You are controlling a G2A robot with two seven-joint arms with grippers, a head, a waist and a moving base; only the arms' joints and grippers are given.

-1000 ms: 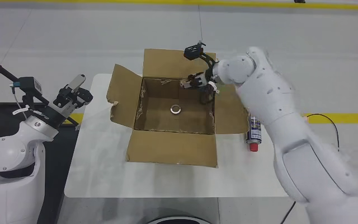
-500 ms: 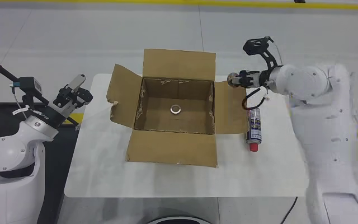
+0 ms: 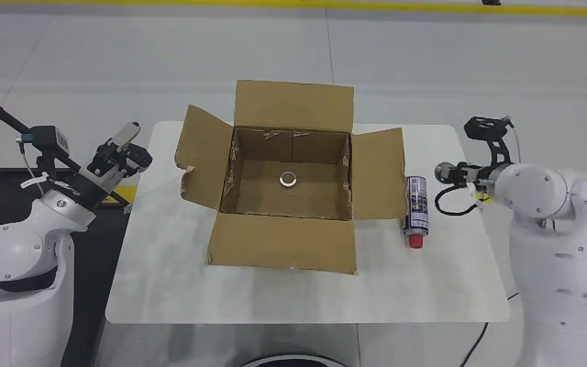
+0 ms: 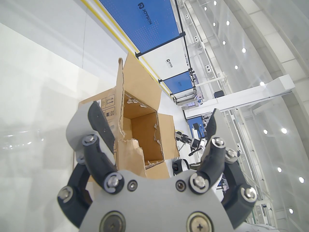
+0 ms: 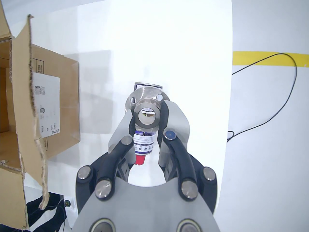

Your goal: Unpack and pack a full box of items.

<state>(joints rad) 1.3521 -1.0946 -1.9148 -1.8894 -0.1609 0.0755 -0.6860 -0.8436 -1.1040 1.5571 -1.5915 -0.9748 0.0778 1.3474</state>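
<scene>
**Fitting Held Out Near the Edge**

The left claw (image 3: 119, 151) hung open beside the tabletop (image 3: 183, 266). One box (image 3: 280, 240) stood open mid-tabletop, one ring (image 3: 288, 178) on its floor. One spray can (image 3: 416, 209) lay just right of it. The right claw (image 3: 448, 172) gripped one metal fitting (image 5: 146, 112) near the right edge; released there, it might roll off or knock the can.

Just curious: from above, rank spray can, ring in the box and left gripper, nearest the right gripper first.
1. Spray can, right of the box.
2. Ring, inside the box.
3. Left gripper, beyond the table's opposite edge.
</scene>
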